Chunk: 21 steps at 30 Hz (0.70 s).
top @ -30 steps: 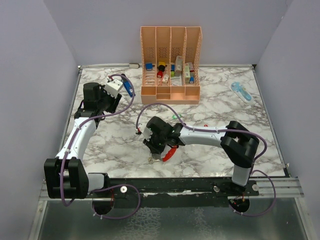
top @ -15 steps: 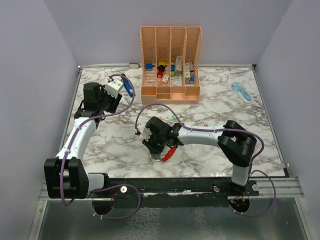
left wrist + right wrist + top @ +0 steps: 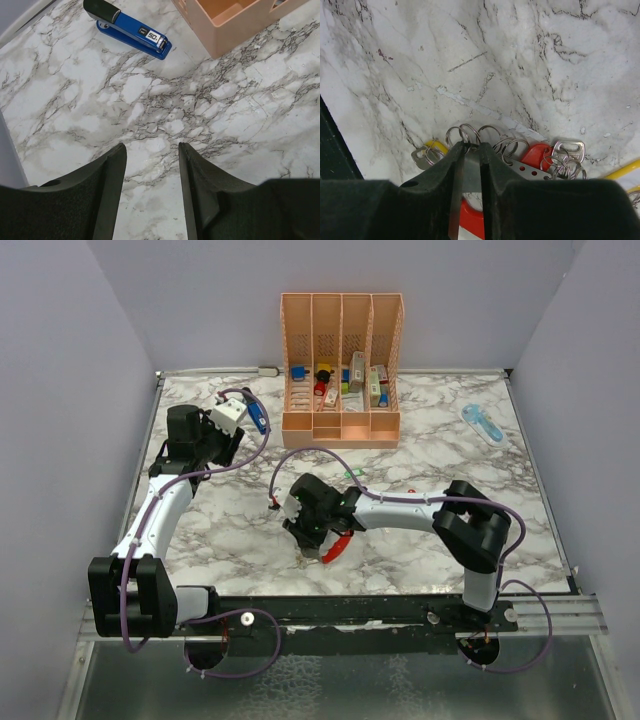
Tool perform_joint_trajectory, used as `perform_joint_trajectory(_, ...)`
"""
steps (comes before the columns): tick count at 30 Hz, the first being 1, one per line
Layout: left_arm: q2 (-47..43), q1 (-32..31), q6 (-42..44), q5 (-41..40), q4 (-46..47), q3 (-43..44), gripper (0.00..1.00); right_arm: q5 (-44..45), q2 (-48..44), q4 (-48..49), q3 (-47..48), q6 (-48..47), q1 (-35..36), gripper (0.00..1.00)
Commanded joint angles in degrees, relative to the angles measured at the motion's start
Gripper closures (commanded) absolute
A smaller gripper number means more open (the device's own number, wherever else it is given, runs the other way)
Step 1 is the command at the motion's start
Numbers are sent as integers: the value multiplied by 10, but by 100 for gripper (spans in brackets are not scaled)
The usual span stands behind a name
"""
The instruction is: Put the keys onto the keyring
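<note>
My right gripper (image 3: 470, 147) is shut on the grey strap (image 3: 471, 175) of the red keyring (image 3: 470, 220), low over the marble table near its front edge. Around its tips lie several metal split rings (image 3: 492, 131), a yellow-headed key (image 3: 436, 146) on the left and a red-headed key (image 3: 538, 152) on the right. In the top view the red keyring (image 3: 339, 545) sticks out beside the right gripper (image 3: 310, 550). A green key (image 3: 350, 475) lies farther back. My left gripper (image 3: 152, 150) is open and empty, above bare marble at the back left.
A blue stapler (image 3: 131, 31) lies ahead of the left gripper, beside the peach slotted organizer (image 3: 342, 425) holding small coloured items. A long blue pen-like tool (image 3: 483, 424) lies at the back right. A black rail (image 3: 350, 610) borders the table's front edge.
My right gripper has shifted slightly left along the front of the table, with the red keyring moving with it. The left arm has not moved.
</note>
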Motion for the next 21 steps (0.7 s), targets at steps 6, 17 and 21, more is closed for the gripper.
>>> perform_joint_trajectory(6, -11, -4, -5, 18, 7, -5, 51, -21, 25, 14, 29, -11, 1, 99)
perform_joint_trajectory(17, -9, -5, -9, 32, 6, -2, 51, 42, -49, 45, -5, 2, 1, 99)
perform_joint_trajectory(21, -7, -5, -13, 40, 5, 2, 51, 78, -102, 70, -36, 13, 0, 99)
